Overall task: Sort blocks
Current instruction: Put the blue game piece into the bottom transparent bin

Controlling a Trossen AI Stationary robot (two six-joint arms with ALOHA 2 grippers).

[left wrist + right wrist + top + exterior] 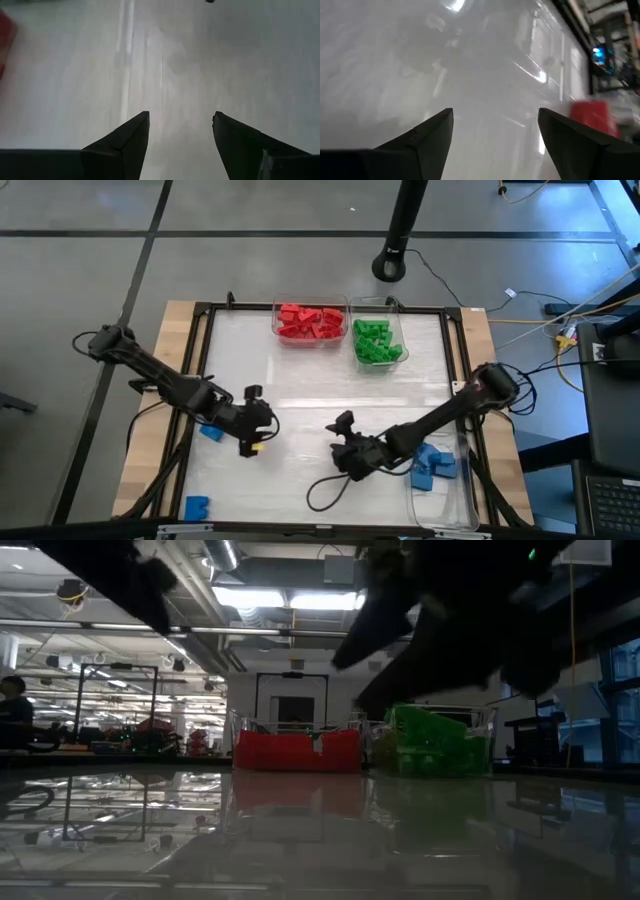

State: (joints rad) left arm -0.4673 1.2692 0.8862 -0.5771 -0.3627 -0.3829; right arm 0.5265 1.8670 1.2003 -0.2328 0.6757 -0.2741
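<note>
A: The blocks are nearly all sorted. The red blocks fill one clear bin at twelve o'clock on the table, and the green blocks fill the bin beside it toward one o'clock. A heap of blue blocks sits in the bin at about four o'clock. Two blue ones are still loose: one blue block at about eight o'clock, just beside the left arm, and another blue block at seven o'clock near the front edge.

B: And the claws?

A: Both are spread with nothing between the fingers. The left gripper sits left of centre, the right gripper a little right of centre, well above bare table.

B: What could go wrong?

A: I'd judge the loose block beside the left arm is the risk. A sweep of that arm could knock it off toward the frame. The two arms are also near each other mid-table, so reaching together could make them bump. The cable looped under the right arm might snag.

B: Anything you can't make out?

A: Neither wrist view shows a loose block, only glossy table. From table height the arms are dark shapes overhead, and the blue bin is out of sight there.
</note>
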